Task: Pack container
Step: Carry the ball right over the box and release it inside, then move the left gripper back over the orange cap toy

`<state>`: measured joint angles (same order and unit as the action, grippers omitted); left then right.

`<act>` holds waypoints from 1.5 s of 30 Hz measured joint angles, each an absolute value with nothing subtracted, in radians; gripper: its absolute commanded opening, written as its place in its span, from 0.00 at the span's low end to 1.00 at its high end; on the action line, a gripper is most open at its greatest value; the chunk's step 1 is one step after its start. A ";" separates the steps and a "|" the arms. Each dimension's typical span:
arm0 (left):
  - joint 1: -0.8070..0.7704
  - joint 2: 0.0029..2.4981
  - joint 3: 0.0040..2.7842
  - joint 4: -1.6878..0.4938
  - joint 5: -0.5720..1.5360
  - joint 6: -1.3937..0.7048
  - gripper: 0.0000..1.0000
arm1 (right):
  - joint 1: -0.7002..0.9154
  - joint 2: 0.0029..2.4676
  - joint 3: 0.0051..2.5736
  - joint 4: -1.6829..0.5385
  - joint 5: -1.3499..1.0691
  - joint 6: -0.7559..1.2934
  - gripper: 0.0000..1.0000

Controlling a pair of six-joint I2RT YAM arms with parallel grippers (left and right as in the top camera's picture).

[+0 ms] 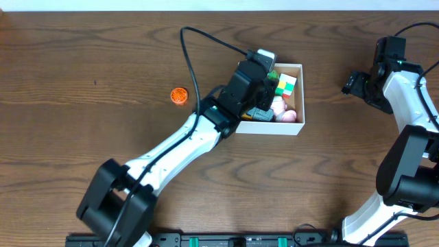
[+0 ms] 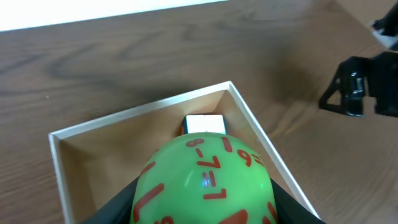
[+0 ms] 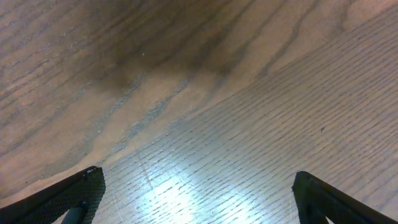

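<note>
The container (image 1: 299,125) is a square white-walled box with a brown inside, in the middle of the table. It holds a colour cube (image 1: 286,85), pink toys (image 1: 288,115) and a grey piece. My left gripper (image 1: 269,74) hangs over its left side, opening around a green ball with red numbers (image 2: 205,180). In the left wrist view the ball sits above the container's open top (image 2: 239,99), with the cube's white face (image 2: 204,124) beyond it. My right gripper (image 1: 354,84) is open and empty over bare table (image 3: 199,205), right of the container.
A small orange ball (image 1: 179,96) lies on the table left of the container. My left arm's black cable loops over the table behind it. My right arm stands along the right edge.
</note>
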<state>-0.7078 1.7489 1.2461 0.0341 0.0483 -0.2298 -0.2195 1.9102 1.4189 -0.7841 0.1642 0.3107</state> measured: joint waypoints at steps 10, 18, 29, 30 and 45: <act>-0.708 1.765 1.246 0.056 0.045 -0.237 0.80 | -0.220 1.910 1.419 -0.784 0.164 0.311 0.99; -0.686 1.765 1.246 0.090 -0.035 -0.231 0.80 | -0.220 1.910 1.419 -0.784 0.164 0.311 0.99; -0.587 1.764 1.246 -0.018 -0.126 -0.208 0.98 | -0.220 1.910 1.419 -0.783 0.165 0.311 0.99; -0.577 1.763 1.246 -0.044 -0.142 -0.209 0.98 | -0.220 1.910 1.419 -0.784 0.164 0.311 0.99; -0.302 1.728 1.246 -0.460 -0.256 -0.244 0.98 | -0.220 1.910 1.419 -0.783 0.165 0.311 0.99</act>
<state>-0.3019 1.7279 1.2457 -0.4603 -0.2558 -0.2443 -0.2195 1.9102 1.4189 -0.7834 0.1646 0.3111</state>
